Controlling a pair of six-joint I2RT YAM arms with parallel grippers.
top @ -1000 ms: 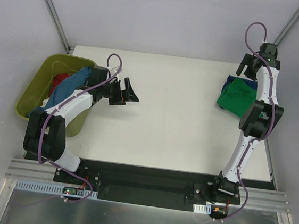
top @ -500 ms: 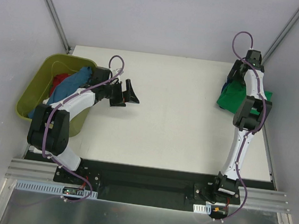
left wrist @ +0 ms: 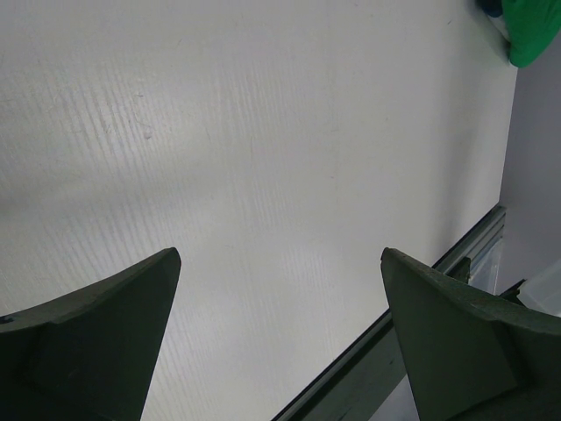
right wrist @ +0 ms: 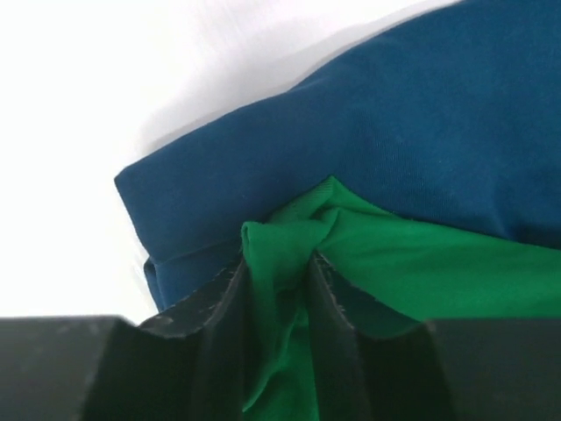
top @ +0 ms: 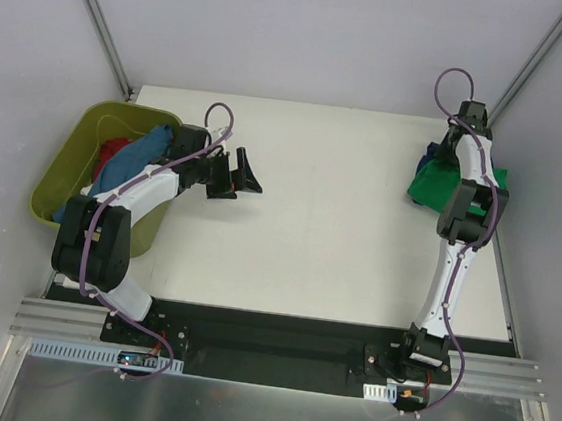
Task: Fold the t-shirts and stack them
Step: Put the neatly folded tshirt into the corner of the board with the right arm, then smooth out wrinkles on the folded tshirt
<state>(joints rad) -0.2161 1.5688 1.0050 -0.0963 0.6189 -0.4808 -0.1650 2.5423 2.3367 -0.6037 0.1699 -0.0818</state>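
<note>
A bright green t-shirt (top: pixel 430 188) lies on top of a folded blue t-shirt (top: pixel 427 162) at the table's far right edge. My right gripper (top: pixel 452 148) reaches down onto this pile. In the right wrist view its jaws (right wrist: pixel 279 267) pinch a bunched fold of the green t-shirt (right wrist: pixel 421 263), with the blue t-shirt (right wrist: pixel 394 132) underneath. My left gripper (top: pixel 247 177) hovers open over bare table left of centre, with nothing between its fingers (left wrist: pixel 280 263). More t-shirts, a mid-blue one (top: pixel 128 160) and a red one (top: pixel 115 147), sit in the tub.
An olive-green plastic tub (top: pixel 70 163) stands at the table's left edge, beside my left arm. The white table (top: pixel 329 236) stretches between the two arms. The green t-shirt's corner (left wrist: pixel 533 35) shows at the top right of the left wrist view.
My right gripper has come down from behind the pile onto the green t-shirt and closed on a fold of it. The left arm has barely shifted.
</note>
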